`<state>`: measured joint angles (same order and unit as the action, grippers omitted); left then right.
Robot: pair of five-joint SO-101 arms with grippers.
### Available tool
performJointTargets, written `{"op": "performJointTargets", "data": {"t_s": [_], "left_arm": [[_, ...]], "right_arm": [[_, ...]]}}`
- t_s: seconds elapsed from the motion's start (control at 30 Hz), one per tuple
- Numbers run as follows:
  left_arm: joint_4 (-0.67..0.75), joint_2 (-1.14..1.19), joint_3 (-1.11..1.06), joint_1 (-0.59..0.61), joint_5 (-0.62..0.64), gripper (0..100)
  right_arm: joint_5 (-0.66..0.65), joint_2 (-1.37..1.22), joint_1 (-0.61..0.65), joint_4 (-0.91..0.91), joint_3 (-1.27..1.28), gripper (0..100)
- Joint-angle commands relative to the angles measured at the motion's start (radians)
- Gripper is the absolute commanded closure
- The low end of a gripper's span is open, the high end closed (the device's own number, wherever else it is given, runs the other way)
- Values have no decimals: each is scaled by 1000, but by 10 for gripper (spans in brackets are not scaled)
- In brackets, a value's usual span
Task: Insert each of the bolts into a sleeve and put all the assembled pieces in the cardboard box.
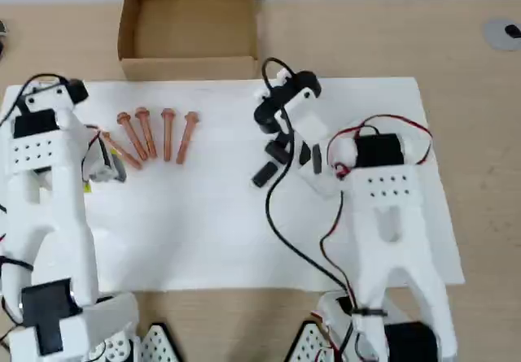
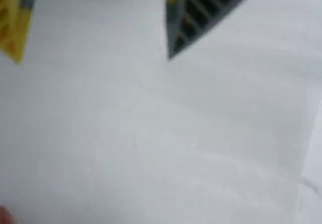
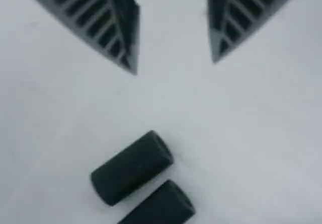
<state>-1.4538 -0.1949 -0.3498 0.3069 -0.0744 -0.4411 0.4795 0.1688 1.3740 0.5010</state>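
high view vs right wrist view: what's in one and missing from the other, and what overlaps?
High view: the cardboard box beyond the white sheet, the copper bolts lying on the sheet next to the left arm.
Right wrist view: a close look at the right gripper, open and empty, and how two dark sleeves lie side by side, apart from its tips.
Shared: the white sheet, the sleeves, the right gripper.

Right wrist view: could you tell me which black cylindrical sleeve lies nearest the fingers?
The wholly visible black cylindrical sleeve; its neighbour, cut off by the picture's edge, lies farther.
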Motion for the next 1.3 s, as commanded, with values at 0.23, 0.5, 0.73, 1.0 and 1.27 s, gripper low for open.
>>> {"op": "performJointTargets", "data": {"t_s": [0.23,0.5,0.73,1.0,1.27], "left_arm": [[150,255,150,-46,270,797],[270,275,149,-109,414,799],[331,275,147,2,483,799],[431,286,147,57,454,797],[443,360,150,11,439,797]], "right_arm": [[21,-25,18,-23,-56,865],[18,-25,18,-20,-44,865],[17,-27,18,-23,-16,865],[17,-27,18,-25,-15,865],[17,-27,18,-25,-15,865]]}}
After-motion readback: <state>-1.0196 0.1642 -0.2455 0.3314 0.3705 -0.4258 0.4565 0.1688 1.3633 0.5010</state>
